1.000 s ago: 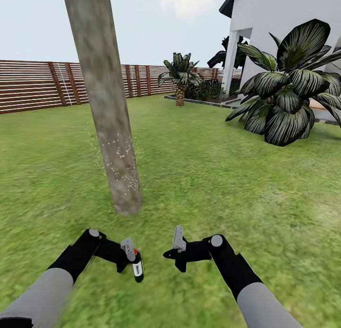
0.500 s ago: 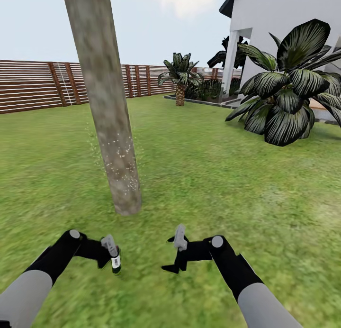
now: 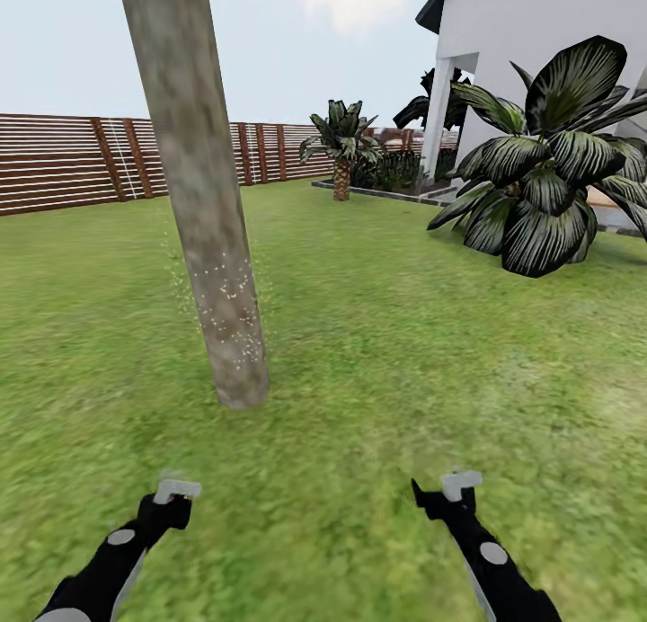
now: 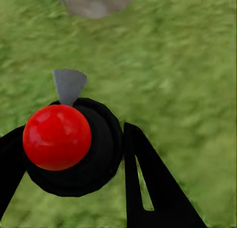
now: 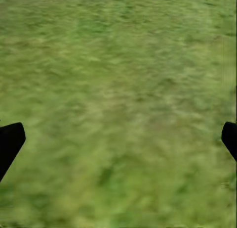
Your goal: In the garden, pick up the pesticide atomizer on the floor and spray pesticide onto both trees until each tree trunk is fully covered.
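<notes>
The tree trunk, mottled grey-brown, rises from the lawn left of centre, and white specks dot its lower part. My left gripper hangs low over the grass, in front of the trunk. In the left wrist view it is shut on the pesticide atomizer, a black bottle with a round red cap and a grey nozzle tip. The trunk's base lies ahead of the nozzle. My right gripper is low on the right. In the right wrist view it is open over bare grass.
A large broad-leaved striped plant stands at the right before the white house. A small palm and a paved edge lie farther back. The brown slat fence bounds the lawn behind the trunk.
Both arms have dropped and spread apart toward the bottom of the head view. The left gripper carried the atomizer left and down, so the bottle is now out of sight there.
</notes>
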### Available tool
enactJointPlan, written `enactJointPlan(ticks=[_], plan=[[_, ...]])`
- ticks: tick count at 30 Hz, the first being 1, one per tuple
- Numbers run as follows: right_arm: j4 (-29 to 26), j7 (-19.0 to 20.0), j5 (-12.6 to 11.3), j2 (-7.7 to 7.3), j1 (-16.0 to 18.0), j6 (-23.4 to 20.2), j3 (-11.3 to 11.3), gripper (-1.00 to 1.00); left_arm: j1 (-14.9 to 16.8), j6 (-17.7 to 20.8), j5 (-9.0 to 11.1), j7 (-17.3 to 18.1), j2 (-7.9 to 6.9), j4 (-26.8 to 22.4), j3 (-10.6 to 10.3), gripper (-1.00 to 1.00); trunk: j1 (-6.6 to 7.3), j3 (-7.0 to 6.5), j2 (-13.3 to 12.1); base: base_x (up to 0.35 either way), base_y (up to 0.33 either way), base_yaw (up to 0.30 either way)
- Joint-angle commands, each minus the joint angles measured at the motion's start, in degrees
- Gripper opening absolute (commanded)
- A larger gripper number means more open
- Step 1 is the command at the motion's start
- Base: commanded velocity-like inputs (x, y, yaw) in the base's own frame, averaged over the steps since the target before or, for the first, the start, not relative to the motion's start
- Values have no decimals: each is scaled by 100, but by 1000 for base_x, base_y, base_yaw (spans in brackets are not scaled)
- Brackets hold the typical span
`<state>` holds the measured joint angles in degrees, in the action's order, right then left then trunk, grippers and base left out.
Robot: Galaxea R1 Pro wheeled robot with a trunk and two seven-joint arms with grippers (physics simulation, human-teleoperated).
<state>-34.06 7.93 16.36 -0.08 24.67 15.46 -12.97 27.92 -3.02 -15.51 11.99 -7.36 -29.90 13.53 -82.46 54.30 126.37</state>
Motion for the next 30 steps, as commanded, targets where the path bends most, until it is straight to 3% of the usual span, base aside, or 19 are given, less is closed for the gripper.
enactJointPlan(ticks=[1, 3, 4, 5, 6, 8, 12, 16, 30], plan=[[6, -34, 39, -14, -98, 129, -201, 100, -103, -81, -35, -275, 111, -40, 48, -100, 2, 3, 2, 0, 0, 0], [16, -136, 40, -31, -318, 244, -637, 100, -273, -143, -8, -984, 342, 6, 45, -100, 2, 3, 2, 0, 0, 0], [-4, -188, 31, -35, -665, 350, -1003, 100, -349, -168, -18, -2174, 584, 275, 13, -100, 2, 3, 2, 0, 0, 0], [-15, -191, 30, -36, -700, 367, -1020, 100, -352, -166, -23, -2388, 596, 275, 9, -100, 2, 3, 2, 0, 0, 0], [-29, -461, 42, -33, -759, 395, -1048, 100, -376, -177, -3, -2902, 598, 345, -5, -100, 2, 3, 2, 0, 0, 0], [9, -795, 35, -43, -767, 397, -1057, 100, -476, -196, 28, -2902, 725, 476, 12, -100, 2, -2, 2, 0, 0, -88], [14, -825, 26, -44, -771, 397, -1177, 100, -571, -624, 93, -2933, 810, 702, 40, -100, 2, -18, 2, 0, 0, -244], [7, -828, 25, -43, -771, 397, -1413, 100, -588, -793, 292, -2965, 819, 834, 44, -100, 2, -20, 2, 0, 0, -293], [10, -819, 25, -28, -771, 396, -1436, 100, -702, -818, 311, -2966, 824, 845, 44, -100, 2, 1, 2, 0, 0, -300]])
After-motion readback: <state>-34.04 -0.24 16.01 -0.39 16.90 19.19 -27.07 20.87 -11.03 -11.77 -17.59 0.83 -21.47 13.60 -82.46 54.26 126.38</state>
